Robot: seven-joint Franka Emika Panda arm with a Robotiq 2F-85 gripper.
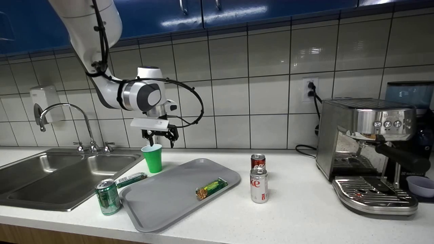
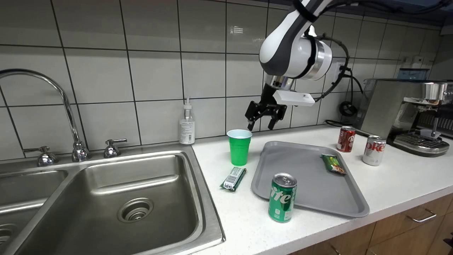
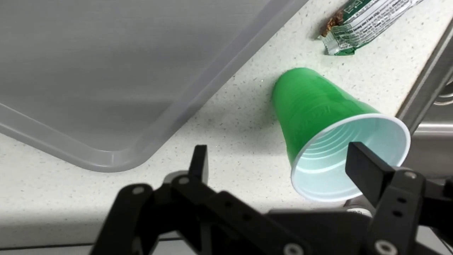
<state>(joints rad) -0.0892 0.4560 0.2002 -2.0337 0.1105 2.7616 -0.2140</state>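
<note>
My gripper [image 2: 261, 127] hangs with jaws spread wide near the green cup [image 2: 239, 150], which stands upright on the countertop [image 2: 396, 180] between the sink [image 2: 212, 228] and the gray tray [image 2: 304, 166]. Past it, a wrapped bar [image 2: 233, 179] lies beside the tray's sink-side edge; farther off, a second bar [image 2: 333, 164] rests inside the opposite edge, with a red can [image 2: 346, 139] and a silver can [image 2: 374, 151] beyond.

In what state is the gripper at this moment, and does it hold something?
Gripper: open, holding nothing, just above the level of the cup.
</note>
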